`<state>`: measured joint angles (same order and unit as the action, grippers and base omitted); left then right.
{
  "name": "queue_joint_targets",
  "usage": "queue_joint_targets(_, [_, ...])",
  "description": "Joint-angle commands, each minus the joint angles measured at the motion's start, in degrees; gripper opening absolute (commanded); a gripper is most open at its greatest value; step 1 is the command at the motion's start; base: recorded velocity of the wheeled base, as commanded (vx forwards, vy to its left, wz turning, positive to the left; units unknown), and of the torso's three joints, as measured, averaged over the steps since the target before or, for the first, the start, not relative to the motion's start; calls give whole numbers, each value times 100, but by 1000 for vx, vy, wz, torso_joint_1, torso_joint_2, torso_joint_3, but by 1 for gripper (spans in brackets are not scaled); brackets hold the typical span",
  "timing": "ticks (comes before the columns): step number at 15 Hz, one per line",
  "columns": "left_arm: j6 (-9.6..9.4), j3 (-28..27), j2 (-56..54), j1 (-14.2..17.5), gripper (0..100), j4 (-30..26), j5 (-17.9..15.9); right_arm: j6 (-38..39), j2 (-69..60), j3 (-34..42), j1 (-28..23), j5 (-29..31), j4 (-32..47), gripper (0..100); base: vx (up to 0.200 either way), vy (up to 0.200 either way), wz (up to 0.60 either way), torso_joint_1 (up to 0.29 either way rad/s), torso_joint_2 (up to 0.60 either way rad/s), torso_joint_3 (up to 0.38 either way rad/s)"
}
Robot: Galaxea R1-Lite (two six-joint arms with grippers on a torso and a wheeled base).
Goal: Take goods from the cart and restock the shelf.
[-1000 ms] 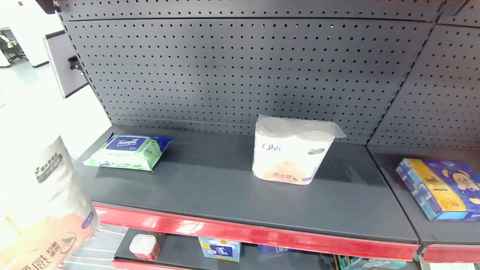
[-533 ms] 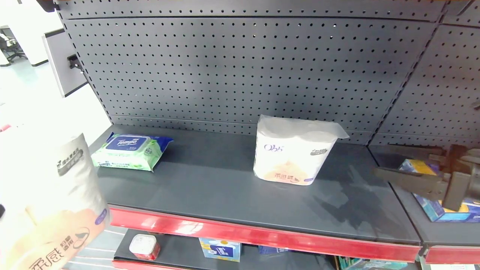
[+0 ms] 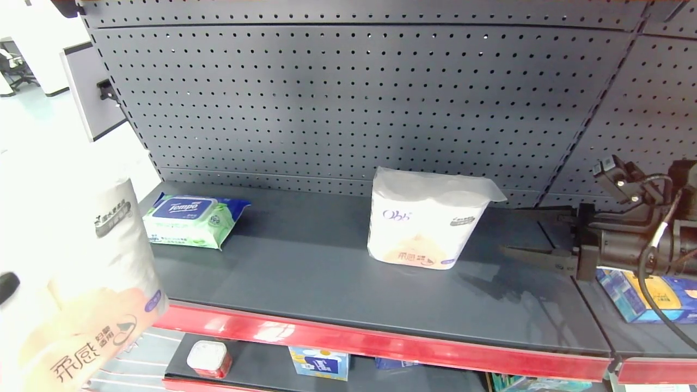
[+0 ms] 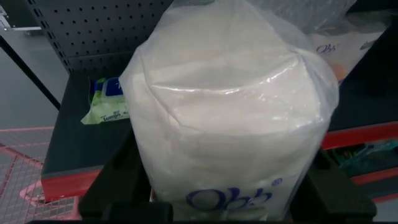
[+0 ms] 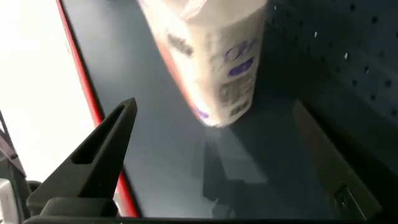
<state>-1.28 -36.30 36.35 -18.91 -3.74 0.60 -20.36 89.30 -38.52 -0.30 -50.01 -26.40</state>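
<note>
Toilet-paper pack point(image 3: 427, 218) stands just before the wide-open right gripper point(image 3: 507, 230) — left gripper point(image 4: 224, 193) clasps second pack point(image 4: 230, 106).

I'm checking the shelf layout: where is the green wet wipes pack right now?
In the head view the wet wipes pack lies flat at the left end of the grey shelf, well left of the standing toilet paper pack.

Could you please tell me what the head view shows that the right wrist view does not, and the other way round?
Head view adds: the held pack at the left, the wipes and a blue box. Right wrist view adds: the side of the shelf pack that faces the right gripper. Both: that pack, the open right gripper, the shelf and its red edge.
</note>
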Motion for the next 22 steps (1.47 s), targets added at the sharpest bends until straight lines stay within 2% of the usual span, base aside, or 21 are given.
queue_joint_targets(1, [-13,-43,83,-8,0,-4,-16,-82,510,-437,-49,-194,-5,100,0,0,0,0,0,0])
queue_joint_targets(3, [-4,-8,39,-8,0,-4,-148,-197,774,-753,-13,-317,4,100,0,0,0,0,0,0])
queue_joint_targets(7, [-21,18,91,-8,0,-12,-156,-575,1125,-1034,74,-668,4,100,0,0,0,0,0,0])
queue_joint_targets(9, [-101,9,100,-8,0,-12,-156,-575,1222,-1166,118,-677,4,100,0,0,0,0,0,0])
queue_joint_targets(10, [-268,-17,126,-8,0,-12,-156,-566,1283,-1281,241,-704,4,100,0,0,0,0,0,0])
queue_joint_targets(17, [-276,9,126,1,0,-12,-139,-557,1565,-1430,848,-677,13,100,0,0,0,0,0,0])
queue_joint_targets(22, [-268,-8,126,-8,0,-12,-156,-522,1986,-2063,1006,-616,39,100,0,0,0,0,0,0])
